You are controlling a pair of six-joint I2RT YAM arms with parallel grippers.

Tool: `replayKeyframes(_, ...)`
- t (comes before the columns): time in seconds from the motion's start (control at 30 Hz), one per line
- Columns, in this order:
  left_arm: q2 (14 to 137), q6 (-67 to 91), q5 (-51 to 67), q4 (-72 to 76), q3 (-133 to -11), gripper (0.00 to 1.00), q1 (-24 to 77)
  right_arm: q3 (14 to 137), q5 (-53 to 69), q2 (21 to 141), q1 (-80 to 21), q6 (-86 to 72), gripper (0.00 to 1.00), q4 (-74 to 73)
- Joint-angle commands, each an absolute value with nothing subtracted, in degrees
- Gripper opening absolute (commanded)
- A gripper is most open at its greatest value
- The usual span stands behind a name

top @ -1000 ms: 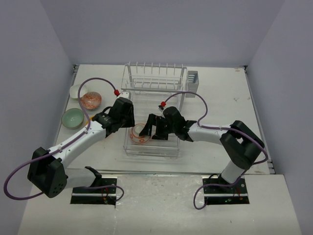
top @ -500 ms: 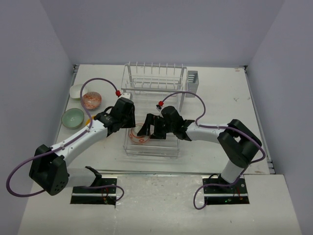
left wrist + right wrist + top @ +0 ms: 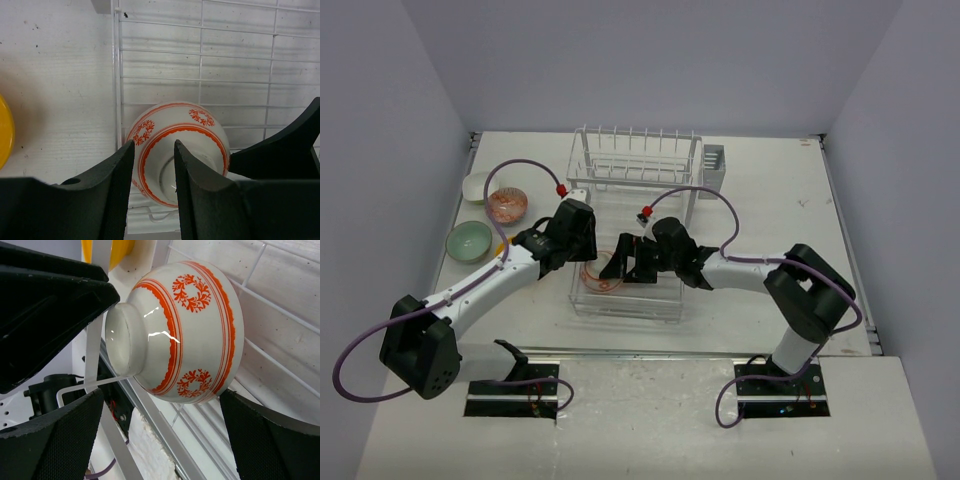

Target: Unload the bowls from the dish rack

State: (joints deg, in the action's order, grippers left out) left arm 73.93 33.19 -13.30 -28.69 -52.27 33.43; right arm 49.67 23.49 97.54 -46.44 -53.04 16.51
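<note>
Edged my right gripper (image 3: 623, 263) closer, jaws spread, flanking white orange-wreathed ceramic bowl (image 3: 185, 330) tipped on white wire dish rack (image 3: 635, 160)'s lower tray (image 3: 625, 305). Left gripper (image 3: 154, 145)'s hold: cannot tell. I'd centre before closing.

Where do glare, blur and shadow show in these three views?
Right wrist view: white glare streaks on the patterned bowl, at its foot and side. Left wrist view: the left hand looms dark and soft; the dish rack wires look sharper. Top external view: even light, faint shadows.
</note>
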Motion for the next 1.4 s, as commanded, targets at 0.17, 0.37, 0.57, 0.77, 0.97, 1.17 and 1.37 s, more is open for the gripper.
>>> replayKeyframes(0.17,73.8,32.0,-13.2,-27.1,-52.5,0.39,33.7,48.8,26.2,93.9,-46.4,-52.6,0.97,25.0)
replayKeyframes(0.37,73.8,32.0,-13.2,-27.1,-52.4,0.39,33.7,47.4,26.1,92.7,-46.4,-53.0,0.96,26.9)
replayKeyframes(0.57,73.6,32.1,-13.3,-27.2,-52.3,0.39,33.9,46.7,26.0,92.4,-46.4,-53.2,0.95,28.9)
replayKeyframes(0.77,73.4,32.2,-13.4,-27.2,-52.3,0.39,34.1,47.3,26.7,94.7,-46.4,-53.8,0.86,30.6)
replayKeyframes(0.97,73.4,32.1,-13.4,-27.2,-52.4,0.39,34.2,46.3,26.1,95.4,-46.5,-54.1,0.81,33.7)
replayKeyframes(1.17,73.4,32.2,-13.4,-27.2,-52.2,0.39,34.2,46.2,26.5,96.1,-46.6,-54.5,0.79,36.5)
replayKeyframes(1.37,73.2,32.3,-13.1,-27.2,-51.9,0.39,34.3,46.2,27.9,99.0,-46.5,-56.2,0.73,41.2)
